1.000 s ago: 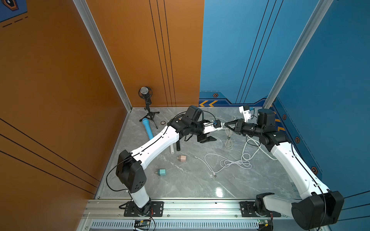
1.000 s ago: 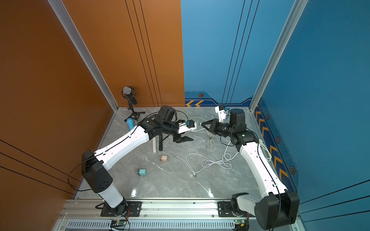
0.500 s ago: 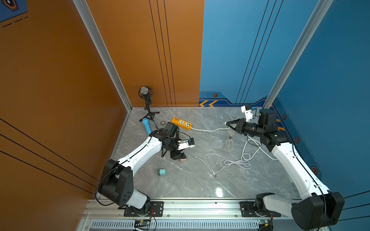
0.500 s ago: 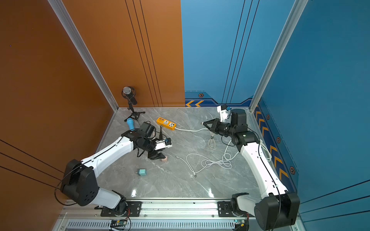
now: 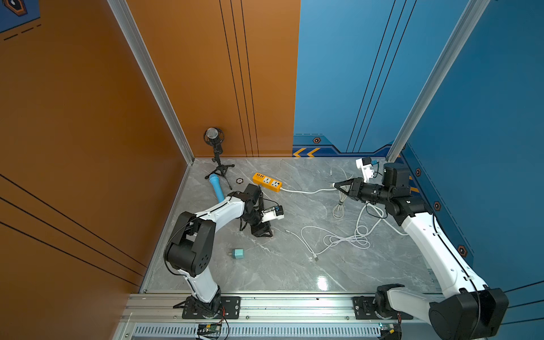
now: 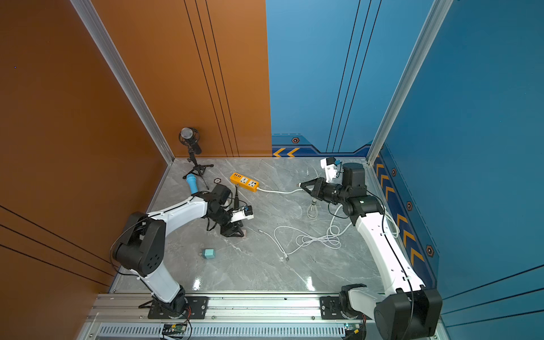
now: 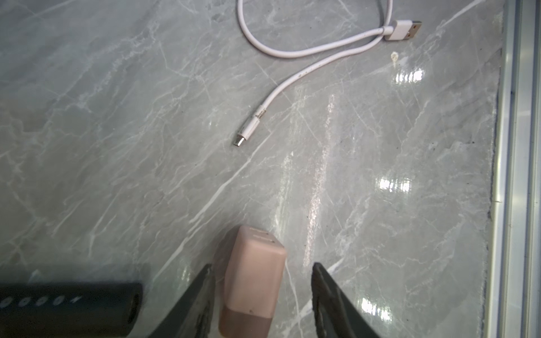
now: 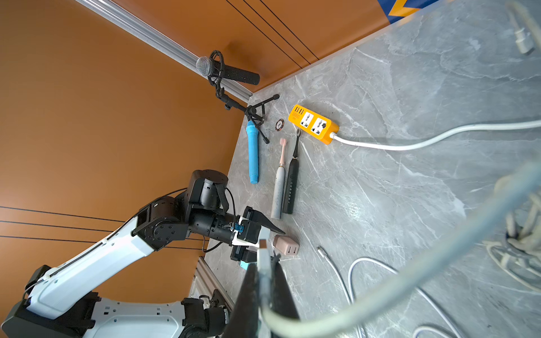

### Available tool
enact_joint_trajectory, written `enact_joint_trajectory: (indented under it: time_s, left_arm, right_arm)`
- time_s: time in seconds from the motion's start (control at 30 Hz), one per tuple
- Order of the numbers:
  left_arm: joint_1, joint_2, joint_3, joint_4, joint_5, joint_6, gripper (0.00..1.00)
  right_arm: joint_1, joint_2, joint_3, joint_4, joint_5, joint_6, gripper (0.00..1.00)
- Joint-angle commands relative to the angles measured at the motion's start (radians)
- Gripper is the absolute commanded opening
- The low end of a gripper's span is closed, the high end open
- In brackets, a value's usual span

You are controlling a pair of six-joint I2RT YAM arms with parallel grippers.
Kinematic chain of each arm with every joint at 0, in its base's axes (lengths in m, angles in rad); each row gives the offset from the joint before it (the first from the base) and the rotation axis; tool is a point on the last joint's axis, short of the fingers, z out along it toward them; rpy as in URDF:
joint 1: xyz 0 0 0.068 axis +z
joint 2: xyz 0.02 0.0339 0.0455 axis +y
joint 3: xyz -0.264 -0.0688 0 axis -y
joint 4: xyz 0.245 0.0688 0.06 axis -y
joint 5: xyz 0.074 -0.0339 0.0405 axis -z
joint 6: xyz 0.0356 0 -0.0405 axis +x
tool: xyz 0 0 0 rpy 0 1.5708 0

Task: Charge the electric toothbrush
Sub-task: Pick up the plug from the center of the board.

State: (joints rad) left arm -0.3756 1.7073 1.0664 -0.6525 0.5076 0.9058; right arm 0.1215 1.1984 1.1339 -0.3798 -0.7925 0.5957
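Now lowered, left end effector [image 7: 262, 265] astride pink adapter [image 7: 251, 278]

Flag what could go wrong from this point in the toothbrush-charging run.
The pink adapter sits off-centre in the open left gripper, nearer one side; closing may twist or shove it. The black toothbrush lies right beside that gripper and could get knocked. The right gripper, shut on a white cable, trails slack that might snag.
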Motion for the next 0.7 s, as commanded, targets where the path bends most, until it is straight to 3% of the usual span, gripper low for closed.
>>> enact_joint_trajectory:
  time_s: [0.0,0.2,0.5,0.67]
  left_arm:
    - [-0.027,-0.032,-0.094,0.079,-0.066,0.032,0.52]
    - [-0.031,-0.024,-0.100,0.108,-0.080,0.015,0.46]
    - [-0.036,-0.028,-0.108,0.119,-0.088,0.013,0.25]
    - [-0.042,-0.132,-0.063,0.118,-0.049,-0.017,0.22]
  right_arm:
    - [-0.012,-0.032,0.016,-0.037,-0.025,-0.033,0.02]
    - [-0.018,-0.040,0.021,-0.055,-0.037,-0.043,0.02]
    - [-0.024,-0.042,0.017,-0.078,-0.031,-0.041,0.03]
    - [-0.012,-0.037,0.006,-0.082,-0.017,-0.024,0.02]
